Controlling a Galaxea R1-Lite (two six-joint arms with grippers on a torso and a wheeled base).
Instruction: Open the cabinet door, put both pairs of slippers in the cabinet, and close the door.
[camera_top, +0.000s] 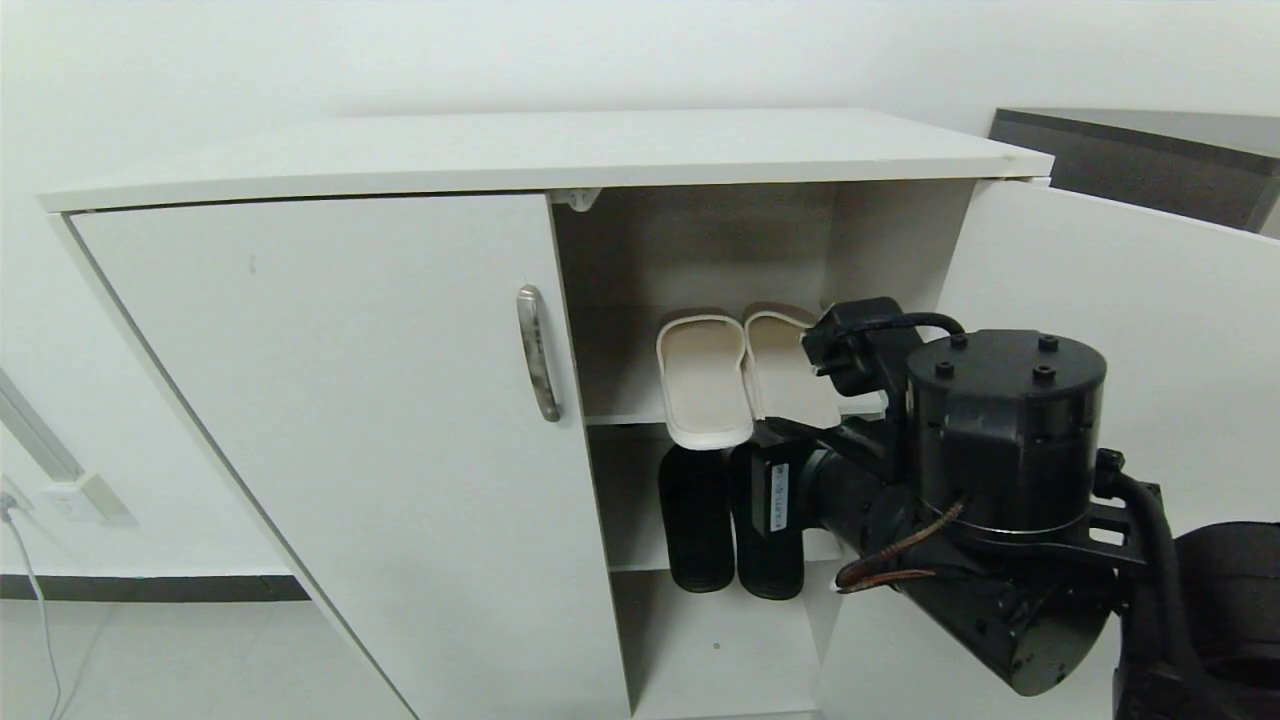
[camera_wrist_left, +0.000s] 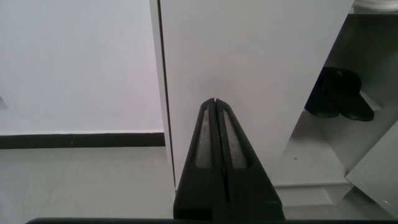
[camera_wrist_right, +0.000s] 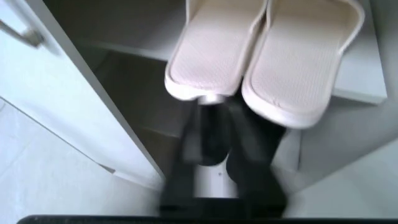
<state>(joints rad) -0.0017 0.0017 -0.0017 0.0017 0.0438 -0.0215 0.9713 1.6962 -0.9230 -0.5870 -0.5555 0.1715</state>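
The white cabinet (camera_top: 560, 140) is seen with its left door (camera_top: 350, 400) closed, the metal handle (camera_top: 538, 352) set near that door's inner edge, and its right door (camera_top: 1100, 300) swung wide open. A pair of cream slippers (camera_top: 745, 375) is laid side by side on the upper shelf (camera_top: 620, 400), their near ends jutting past its front edge. A pair of black slippers (camera_top: 733, 525) is placed directly beneath on the next shelf (camera_top: 630, 550), likewise overhanging slightly. The right gripper (camera_wrist_right: 214, 124) is held inside the open compartment, just below the cream pair and above the black pair; its jaws are blurred but appear nearly shut, with nothing grasped. The left gripper (camera_wrist_left: 215, 106) is held low before the closed left door, above the floor (camera_wrist_left: 81, 180), its jaws pressed tightly together on nothing.
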